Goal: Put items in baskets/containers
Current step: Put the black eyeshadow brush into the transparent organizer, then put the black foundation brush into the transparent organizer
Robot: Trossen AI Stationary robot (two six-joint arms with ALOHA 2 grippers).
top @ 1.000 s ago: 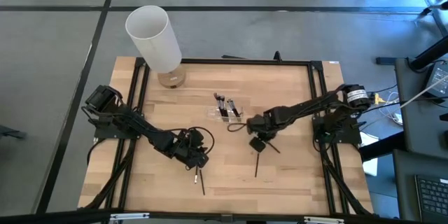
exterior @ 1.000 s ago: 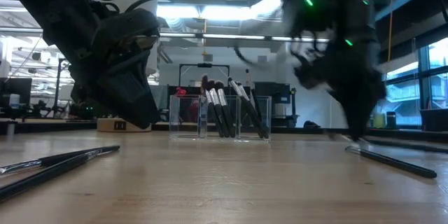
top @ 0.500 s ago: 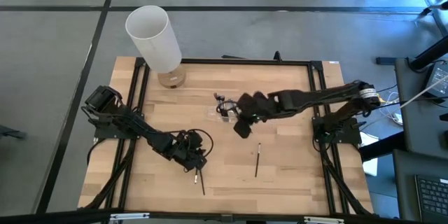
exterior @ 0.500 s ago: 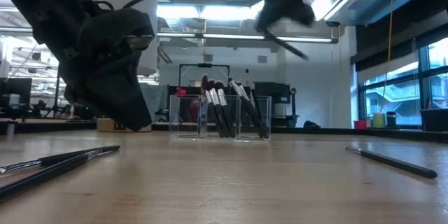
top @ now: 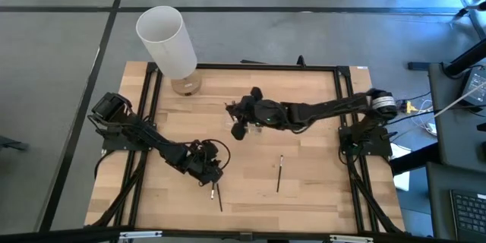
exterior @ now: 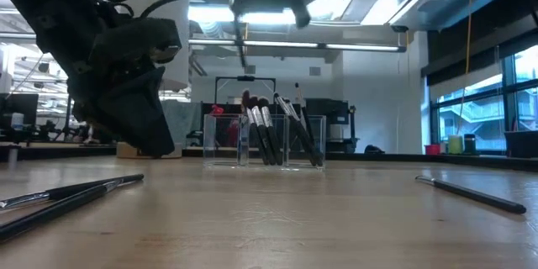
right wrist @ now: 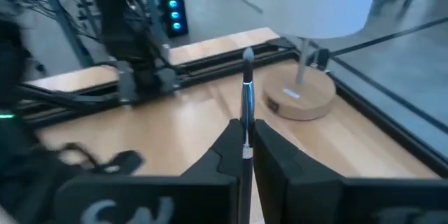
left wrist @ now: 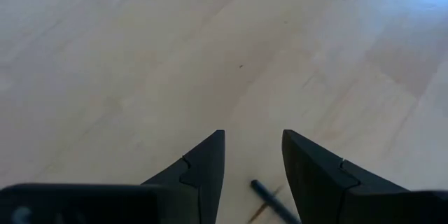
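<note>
Two brushes are lying close to the front edge of the tabletop, left of its middle, and you are holding the left gripper low over them. Its fingers are standing apart with nothing between them, and one dark handle is showing on the wood just under the tips. That arm is sitting almost exactly where it was a second ago, so nothing is being picked up on that side yet.

A little farther in, right of the middle, one loose brush is lying alone. A second ago the right gripper was down beside it, on a second stick; that stick is now gone from the wood.

Farther back, near the middle of the tabletop, you are now carrying that stick. The right gripper is clamped on a thin brush with a silver band, holding it upright, and within the last second it has been swinging up and across from the front right until it is hanging over the clear organizer. The organizer is already holding several brushes, leaning in its compartments.

So one more item is about to go in: what is left of this step, as I judge it, is lowering and letting go. At least three brushes are waiting on the wood.

At the far left corner the tall white cylinder is standing on its wooden base, untouched.
</note>
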